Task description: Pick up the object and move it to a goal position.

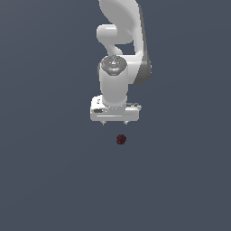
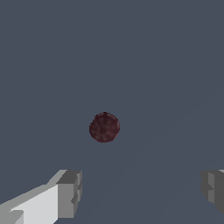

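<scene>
The object (image 1: 121, 139) is a tiny dark maroon, bumpy lump lying on the flat grey surface. In the exterior view the white gripper (image 1: 115, 122) hangs just above it and slightly toward that view's left, with only the short fingertips showing under the hand. The wrist view shows the object (image 2: 104, 127) near the middle of the picture, apart from the gripper (image 2: 142, 192). Its two grey fingertips (image 2: 70, 192) stand wide apart, open, with nothing between them.
The white arm (image 1: 122, 40) rises behind the gripper toward the exterior view's top. Around it is only the plain dark grey surface (image 1: 54, 180).
</scene>
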{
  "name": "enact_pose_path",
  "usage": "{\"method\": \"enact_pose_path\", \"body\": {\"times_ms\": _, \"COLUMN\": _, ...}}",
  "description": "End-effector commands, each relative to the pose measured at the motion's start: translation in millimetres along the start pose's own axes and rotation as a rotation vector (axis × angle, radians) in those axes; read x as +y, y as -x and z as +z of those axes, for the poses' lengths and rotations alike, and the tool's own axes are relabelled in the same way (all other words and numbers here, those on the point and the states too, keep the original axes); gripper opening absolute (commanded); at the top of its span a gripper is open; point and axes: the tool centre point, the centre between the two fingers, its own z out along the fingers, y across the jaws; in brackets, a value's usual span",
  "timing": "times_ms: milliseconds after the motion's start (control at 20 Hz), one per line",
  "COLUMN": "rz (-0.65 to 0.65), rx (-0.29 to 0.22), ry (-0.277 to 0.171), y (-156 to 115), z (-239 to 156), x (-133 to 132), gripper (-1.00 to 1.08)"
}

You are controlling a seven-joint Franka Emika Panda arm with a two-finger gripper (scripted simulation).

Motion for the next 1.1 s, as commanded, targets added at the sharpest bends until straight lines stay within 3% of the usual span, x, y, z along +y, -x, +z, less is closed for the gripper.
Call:
{"method": "enact_pose_path", "body": {"times_ms": 0, "rz": 0.0, "rx": 0.0, "ry": 0.0, "y": 0.0, "z": 0.0, "x": 0.0, "gripper": 1.0}}
{"method": "enact_pose_path", "body": {"times_ms": 500, "rz": 0.013, "rx": 0.008, "ry": 0.029, "y": -5.0, "z": -5.1, "x": 7.1, "gripper": 1.0}}
{"method": "enact_pose_path", "body": {"times_ms": 1050, "rz": 0.062, "rx": 0.011, "ry": 0.024, "y": -6.6, "z": 3.3, "x": 2.7, "gripper": 1.0}}
